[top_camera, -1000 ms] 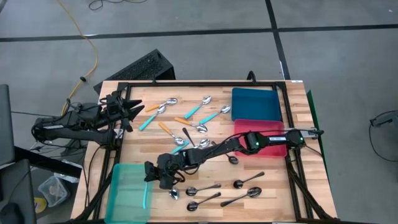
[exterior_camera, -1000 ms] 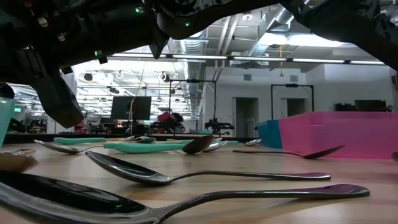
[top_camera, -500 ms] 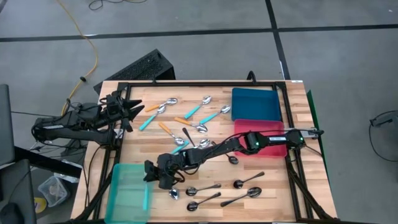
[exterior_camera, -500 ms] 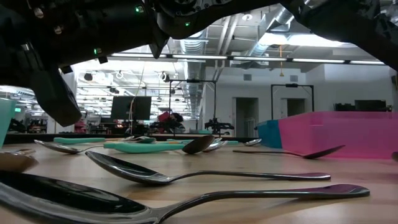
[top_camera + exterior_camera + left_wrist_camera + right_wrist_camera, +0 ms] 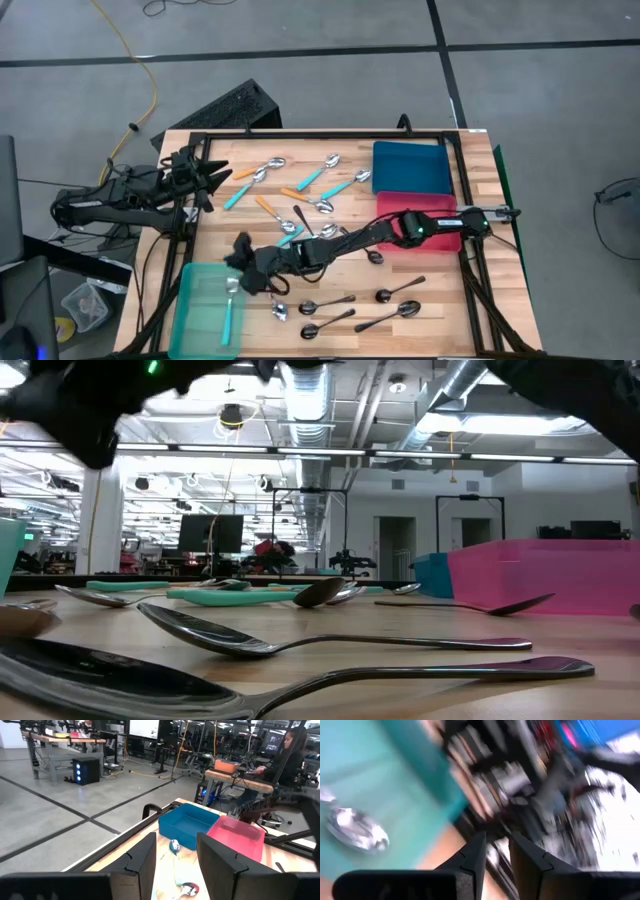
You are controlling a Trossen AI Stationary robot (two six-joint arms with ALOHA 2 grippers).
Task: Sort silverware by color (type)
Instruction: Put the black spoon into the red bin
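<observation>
High view shows the right gripper (image 5: 240, 256) stretched far across the table to the rim of the teal bin (image 5: 190, 310), at the near left corner, where a teal-handled spoon (image 5: 229, 305) already lies inside, its long axis running along the bin's length, bowl toward the gripper. In the right wrist view the two dark fingers (image 5: 472, 857) stand a narrow gap apart with nothing between them, and the spoon's shiny bowl sits on the teal floor beyond. The next teal-handled spoons (image 5: 322, 172) lie at the far side of the table, angled diagonally, handles pointing toward the left side. The left gripper (image 5: 212, 178) waits at the far left edge, fingers partly apart and empty, and I judge it the nearer arm to that far cluster, with orange-handled spoons (image 5: 265, 207) between.
</observation>
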